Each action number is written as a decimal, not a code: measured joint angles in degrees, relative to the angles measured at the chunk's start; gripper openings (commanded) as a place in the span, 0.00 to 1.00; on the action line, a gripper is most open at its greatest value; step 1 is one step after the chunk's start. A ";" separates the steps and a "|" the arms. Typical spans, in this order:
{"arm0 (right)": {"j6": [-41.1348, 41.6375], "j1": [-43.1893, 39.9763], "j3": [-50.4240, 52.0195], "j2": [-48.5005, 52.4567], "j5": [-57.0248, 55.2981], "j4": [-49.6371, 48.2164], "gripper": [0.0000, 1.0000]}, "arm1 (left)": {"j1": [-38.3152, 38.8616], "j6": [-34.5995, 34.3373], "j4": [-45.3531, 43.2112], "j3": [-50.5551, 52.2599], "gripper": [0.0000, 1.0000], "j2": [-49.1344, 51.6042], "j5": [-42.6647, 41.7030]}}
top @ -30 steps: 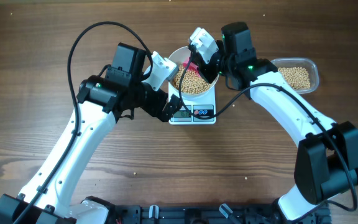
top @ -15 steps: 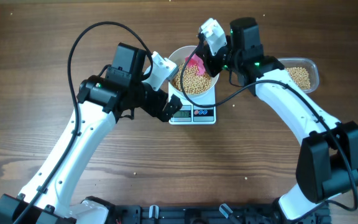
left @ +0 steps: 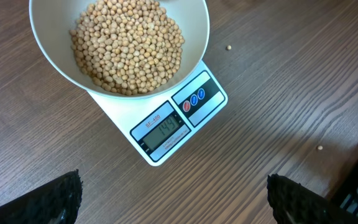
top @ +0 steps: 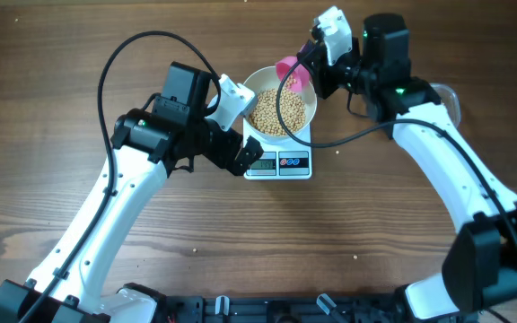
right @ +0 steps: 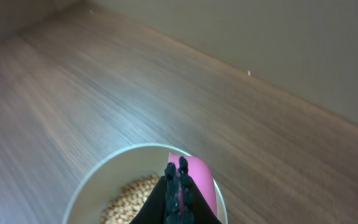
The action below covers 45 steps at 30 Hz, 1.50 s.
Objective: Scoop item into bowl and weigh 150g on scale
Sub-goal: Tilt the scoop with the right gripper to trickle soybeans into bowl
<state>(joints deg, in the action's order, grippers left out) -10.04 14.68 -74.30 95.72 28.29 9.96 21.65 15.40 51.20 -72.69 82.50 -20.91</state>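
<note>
1. Overhead: A brown wood-grain surface (top: 348, 224) carries everything. The bowl (top: 310, 124) sits on the scale (top: 279, 163) and is well filled with beans (top: 279, 112), so the scooping looks mostly done. The right jaws are shut on the handle of a pink scoop (top: 292, 71), which hangs over the bowl's far right rim and still holds a few beans. The left arm (top: 115, 193) crowds the scale's left side. The right arm (top: 447, 170) covers most of the clear tub (top: 453, 100), with only part of its rim showing. The open room lies in front of the scale, where a few loose beans are scattered.

2. Left wrist: The surface fills the frame around the scale. The left jaws stand wide and hold nothing, their fingertips (left: 64, 196) at the bottom corners, apart from the scale. The display (left: 163, 132) reads in the one-forties, but the last digit is unclear. I judge the weight just short of target, so a small top-up is left. The bowl overhangs the back of the scale and leaves the display and buttons (left: 194, 99) clear. Two loose beans lie on the wood to the right.

3. Right wrist: The surface runs back to a plain wall (right: 260, 37). The right jaws are clamped on the scoop just above the bowl's far right rim, with beans showing below and to the left. Beyond the bowl the wood is free for a swing away.
</note>
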 measured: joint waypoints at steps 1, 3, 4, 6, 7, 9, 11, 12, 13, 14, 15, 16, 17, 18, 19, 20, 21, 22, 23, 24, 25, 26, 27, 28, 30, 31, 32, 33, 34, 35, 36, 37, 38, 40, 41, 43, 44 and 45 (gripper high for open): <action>0.44 0.00 0.00 -1.14 0.39 0.00 0.04 | 0.00 0.00 0.02 0.00 1.00 0.00 0.00; 2.78 0.00 0.00 -3.41 0.92 0.02 0.04 | 0.00 0.00 0.02 0.00 1.00 0.00 0.00; 3.93 0.00 0.00 -4.22 1.16 0.09 0.04 | 0.00 0.00 0.02 0.00 1.00 0.00 0.00; 6.99 0.00 0.00 -5.44 1.31 0.28 0.05 | 0.00 0.00 0.02 0.00 1.00 0.00 0.00; 8.70 0.00 0.00 -5.79 1.33 0.31 0.04 | 0.00 0.00 0.00 0.00 1.00 0.00 0.00; 12.59 0.00 -0.11 -5.97 1.27 1.33 0.04 | 0.00 0.00 0.00 0.00 1.00 0.00 0.00; 17.03 0.00 -0.11 -5.97 0.48 3.74 0.04 | 0.00 0.00 0.02 0.00 1.00 0.00 0.00; 18.34 0.00 -0.11 -5.97 -0.35 4.79 0.04 | 0.00 0.00 0.00 0.00 1.00 0.00 0.00; 19.98 0.00 -0.22 -6.01 -1.01 6.49 0.04 | 0.00 0.00 0.02 0.00 1.00 0.00 0.00; 21.14 0.00 -0.22 -6.01 -1.49 7.43 0.04 | 0.00 0.00 0.00 0.00 1.00 0.00 0.00; 22.03 0.00 -0.22 -6.01 -1.84 7.65 0.04 | 0.00 0.00 0.00 0.00 1.00 0.00 0.00; 22.93 0.00 -0.22 -6.01 -2.05 7.63 0.04 | 0.00 0.00 0.00 0.00 1.00 0.00 0.00; 23.56 0.00 -0.22 -6.01 -2.32 7.65 0.04 | 0.00 0.00 0.00 0.00 1.00 0.00 0.00; 23.76 0.00 -0.22 -6.01 -2.49 7.65 0.04 | 0.00 0.00 0.00 0.00 1.00 0.00 0.00; 23.93 0.00 -0.22 -6.01 -2.62 7.65 0.04 | 0.00 0.00 0.00 0.00 1.00 0.00 0.00; 23.91 0.00 -0.22 -6.01 -2.67 7.69 0.04 | 0.00 0.00 0.00 0.00 1.00 0.00 0.00; 23.85 0.09 -0.22 -6.01 -2.80 7.67 0.04 | 0.00 0.00 0.00 0.00 1.00 0.00 0.00; 23.47 0.37 -0.22 -6.01 -3.08 7.69 0.04 | 0.00 0.00 0.00 0.00 1.00 0.00 0.00; 23.34 0.79 -0.22 -6.01 -3.67 7.69 0.04 | 0.00 0.00 0.00 0.00 1.00 0.00 0.00; 23.23 1.36 -0.22 -6.01 -4.26 7.69 0.04 | 0.00 0.00 0.00 0.00 1.00 0.00 0.00; 22.99 2.01 -0.22 -6.01 -4.68 7.69 0.04 | 0.00 0.00 0.00 0.00 1.00 0.00 0.00; 22.53 2.80 -0.22 -6.01 -5.03 7.69 0.04 | 0.00 0.00 0.00 0.00 1.00 0.00 0.00; 21.86 3.65 -0.22 -6.01 -5.25 7.89 0.05 | 0.00 0.00 0.00 0.00 1.00 0.00 0.00; 20.68 4.35 -0.22 -6.01 -5.35 8.33 0.04 | 0.00 0.00 0.00 0.00 1.00 0.00 0.00; 20.44 4.70 -0.22 -6.01 -6.21 7.48 0.04 | 0.00 0.00 0.00 0.00 1.00 0.00 0.00; 20.11 4.68 -0.22 -6.01 -6.97 6.43 0.04 | 0.00 0.00 0.02 0.00 1.00 0.00 0.00; 18.60 4.68 -0.22 -6.03 -7.39 5.73 0.04 | 0.00 0.00 0.00 0.00 1.00 0.00 0.00; 17.53 4.79 -0.24 -6.03 -7.39 5.97 0.04 | 0.00 0.00 0.02 0.00 1.00 0.00 0.00; 16.31 4.94 -0.24 -6.03 -7.41 6.60 0.04 | 0.00 0.00 0.00 0.00 1.00 0.00 0.00; 15.63 5.07 -0.24 -6.03 -8.02 6.95 0.04 | 0.00 0.00 0.00 0.00 1.00 0.00 0.00; 14.86 5.18 -0.24 -6.03 -9.22 6.93 0.04 | 0.00 0.00 0.00 0.00 1.00 0.00 0.00; 14.14 5.18 -0.24 -6.05 -9.84 6.93 0.04 | 0.00 0.00 0.00 0.00 1.00 0.00 0.00; 12.55 5.16 -0.24 -6.05 -9.75 6.97 0.04 | 0.00 0.00 0.00 0.00 1.00 0.00 0.00; 10.16 5.18 -0.26 -6.05 -8.94 7.89 0.04 | 0.00 0.00 0.00 0.00 1.00 0.00 0.00; 9.53 5.16 -0.26 -6.05 -9.60 8.24 0.04 | 0.00 0.00 0.00 0.00 1.00 0.00 0.00; 8.57 5.16 -0.26 -6.05 -10.58 7.65 0.04 | 0.00 0.00 0.00 0.00 1.00 0.00 0.00; 7.87 5.16 -0.26 -6.05 -9.84 7.72 0.04 | 0.00 0.00 0.00 0.00 1.00 0.00 0.00; 7.10 5.18 -0.33 -6.05 -8.76 8.57 0.04 | 0.00 0.00 0.00 0.00 1.00 0.00 0.00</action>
<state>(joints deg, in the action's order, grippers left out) -2.94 19.86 -74.63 89.67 19.53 18.52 21.65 15.40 51.20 -72.69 82.50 -20.91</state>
